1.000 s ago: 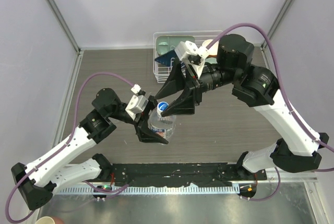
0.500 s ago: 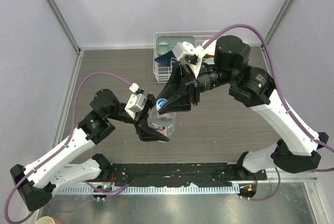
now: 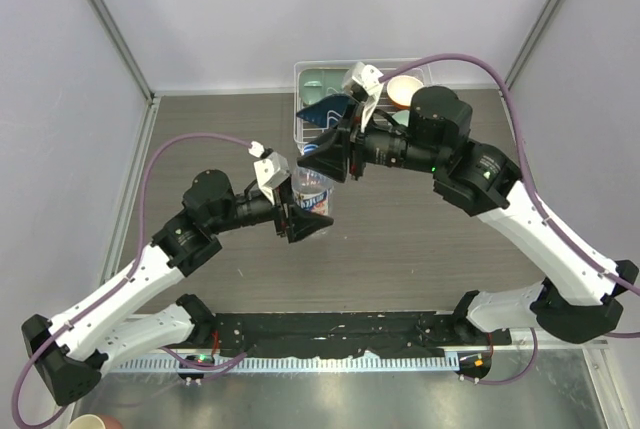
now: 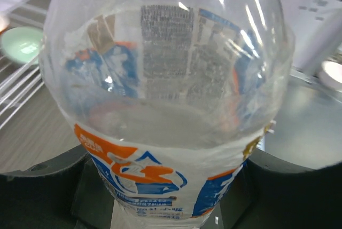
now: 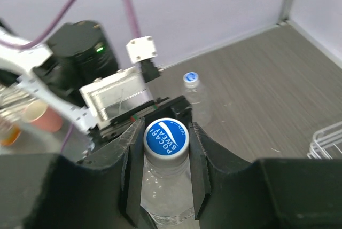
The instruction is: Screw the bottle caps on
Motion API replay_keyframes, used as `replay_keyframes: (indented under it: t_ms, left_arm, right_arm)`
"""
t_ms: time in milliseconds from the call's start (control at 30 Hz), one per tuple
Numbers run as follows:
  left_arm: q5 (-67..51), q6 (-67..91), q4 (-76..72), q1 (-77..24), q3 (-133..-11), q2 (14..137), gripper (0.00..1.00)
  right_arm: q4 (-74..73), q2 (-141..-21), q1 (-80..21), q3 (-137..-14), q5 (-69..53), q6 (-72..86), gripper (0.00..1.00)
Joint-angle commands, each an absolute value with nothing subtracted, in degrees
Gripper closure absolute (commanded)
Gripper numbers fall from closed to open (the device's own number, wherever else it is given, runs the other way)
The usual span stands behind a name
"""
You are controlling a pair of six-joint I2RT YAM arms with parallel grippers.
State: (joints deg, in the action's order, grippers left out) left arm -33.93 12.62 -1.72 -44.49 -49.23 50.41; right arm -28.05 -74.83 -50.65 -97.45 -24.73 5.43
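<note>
My left gripper (image 3: 303,221) is shut on the body of a clear bottle (image 3: 318,189) and holds it off the table. In the left wrist view the bottle (image 4: 165,106) fills the frame, its blue, orange and white label between the dark fingers (image 4: 32,186). My right gripper (image 3: 328,161) is shut on its cap. In the right wrist view the cap (image 5: 167,141), white with a blue printed top, sits on the bottle neck between the jaws of the right gripper (image 5: 165,130). A second small clear bottle (image 5: 195,101) stands on the table beyond, with a cap (image 5: 191,78) on it.
A white wire rack (image 3: 300,134) stands at the back with a green bowl (image 3: 325,79) and an orange-and-white bowl (image 3: 405,89) in it. The green bowl (image 4: 18,45) also shows in the left wrist view. A paper cup (image 3: 95,421) sits off the table's near left corner.
Both grippers have moved toward the back of the table with the bottle between them. The right wrist has turned about the cap.
</note>
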Motion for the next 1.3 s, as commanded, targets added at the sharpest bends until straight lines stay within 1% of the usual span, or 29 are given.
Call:
replay_keyframes:
  t_ms: [0,133,233,267,333,367,400,433,500,567,600,733,800,833,933,967,1033,1067,1100,1167,1200,1233,1267]
  left_arm:
    - [-18.2,9.85,-13.62,-44.56,-51.68,48.78,1.0]
    - [-13.02,8.62,-14.24,-44.65,-52.03,49.22,1.0]
    - [-9.5,7.65,-14.68,-44.65,-52.12,49.57,1.0]
    - [-8.8,7.56,-14.68,-44.65,-52.12,49.66,1.0]
    - [-7.65,7.12,-14.59,-44.74,-52.12,49.75,1.0]
    - [-7.47,7.03,-14.42,-44.74,-52.12,49.83,1.0]
    - [-7.12,7.03,-14.41,-44.74,-52.03,50.01,1.0]
    - [-7.12,7.03,-14.24,-44.65,-51.94,50.1,1.0]
    - [-7.82,7.03,-13.98,-44.74,-51.51,50.01,1.0]
    - [-8.61,7.56,-13.45,-44.74,-51.24,49.92,1.0]
    - [-8.96,7.65,-13.36,-44.74,-51.15,49.83,1.0]
    - [-8.53,8.09,-13.01,-44.74,-50.01,49.75,1.0]
    - [-8.7,8.0,-13.36,-44.74,-49.48,49.92,1.0]
    - [-8.61,8.17,-13.45,-44.65,-48.96,49.83,1.0]
    - [-9.67,8.79,-13.36,-44.65,-48.43,49.57,1.0]
    - [-10.19,9.4,-13.19,-44.65,-48.34,49.48,1.0]
    - [-13.87,10.28,-12.75,-44.39,-48.08,49.22,1.0]
    - [-16.15,10.63,-12.57,-44.3,-47.99,49.13,1.0]
    - [-22.09,11.24,-12.31,-44.38,-47.99,48.96,1.0]
    - [-28.01,11.86,-11.61,-44.3,-48.16,49.13,1.0]
    - [-31.17,12.56,-11.43,-44.3,-48.16,49.3,1.0]
    - [-36.86,12.66,-10.99,-44.3,-48.51,49.48,1.0]
    - [-40.13,12.4,-10.38,-44.3,-48.6,49.57,1.0]
  right_arm:
    - [-31.65,-76.38,-52.11,-91.33,-4.24,9.31,0.99]
    - [-30.85,-76.9,-55.1,-91.14,8.66,10.37,0.99]
    - [-31.73,-79.18,-59.49,-92.02,16.06,10.2,0.99]
    - [-32.51,-79.97,-60.55,-92.46,21.83,10.11,0.99]
    - [-33.57,-82.08,-63.45,-94.74,27.74,10.81,0.99]
    - [-34.53,-83.92,-64.24,-95.7,33.17,11.07,0.99]
    - [-34.63,-84.72,-65.12,-97.02,35.83,12.47,0.97]
    - [-34.8,-85.34,-65.82,-97.73,37.86,13.26,0.9]
    - [-35.33,-86.31,-66.09,-100.09,39.19,13.71,0.68]
    - [-35.07,-86.22,-66.27,-101.59,39.2,13.1,0.62]
    - [-34.98,-85.61,-66.27,-103.08,38.94,12.92,0.56]
    - [-34.18,-84.37,-65.83,-105.99,35.7,10.11,0.38]
    - [-36.29,-84.64,-64.95,-109.05,34.2,9.76,0.35]
    - [-36.82,-84.38,-64.78,-109.86,30.27,9.41,0.31]
    - [-38.05,-81.41,-62.94,-110.39,23.15,7.48,0.27]
    - [-38.32,-80.26,-61.97,-110.04,15.81,7.21,0.27]
    - [-39.46,-76.58,-56.1,-108.73,2.36,6.16,0.27]
    - [-39.72,-75.25,-53.9,-107.94,-12.94,4.59,0.26]
    - [-39.9,-73.93,-49.53,-106.02,-20.06,3.61,0.26]
    - [-44.35,-72.86,-45.72,-106.08,-38.92,0.72,0.25]
    - [-45.86,-73.04,-44.49,-107.82,-41.63,-1.04,0.25]
    - [-46.49,-73.04,-43.86,-108.28,-42.27,-1.49,0.25]
    - [-46.58,-72.78,-43.86,-108.37,-42.88,-1.93,0.25]
